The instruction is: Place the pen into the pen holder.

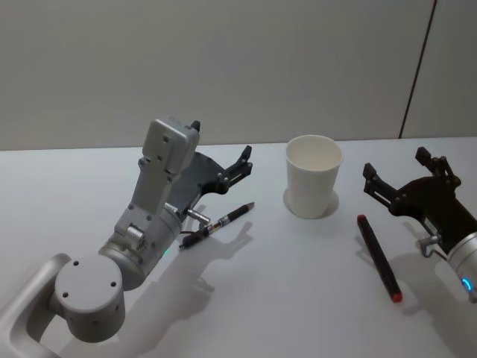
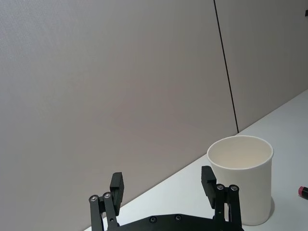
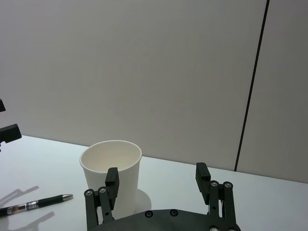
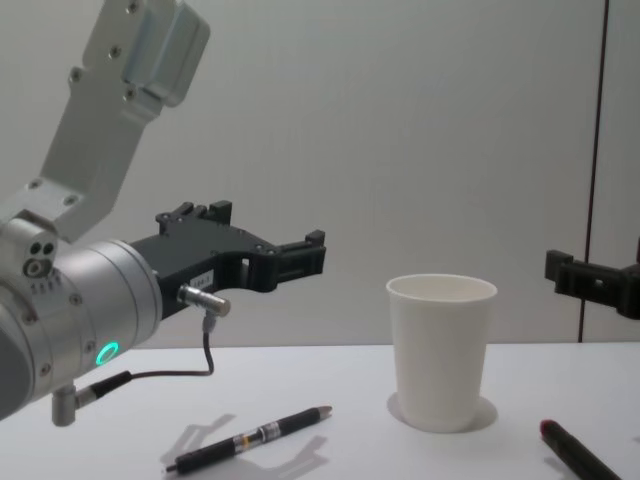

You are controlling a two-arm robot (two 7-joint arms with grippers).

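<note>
A white paper cup, the pen holder (image 1: 313, 179) (image 4: 440, 350) (image 2: 243, 187) (image 3: 126, 178), stands upright and empty at the table's centre. Left of it a black pen (image 1: 220, 221) (image 4: 250, 440) (image 3: 36, 204) lies flat, tip toward the cup. To the cup's right a dark pen with red ends (image 1: 378, 257) (image 4: 575, 452) also lies flat. My left gripper (image 1: 220, 143) (image 2: 162, 178) (image 4: 270, 235) hangs open and empty above the black pen, pointing at the wall left of the cup. Low at the right, my right gripper (image 1: 396, 164) (image 3: 157, 173) is open and empty beside the red-ended pen.
The white table (image 1: 283, 298) ends at a grey wall (image 1: 223, 60) close behind the cup. My left arm's big silver links (image 1: 112, 261) fill the front left corner. A thin cable (image 4: 205, 355) loops under the left wrist.
</note>
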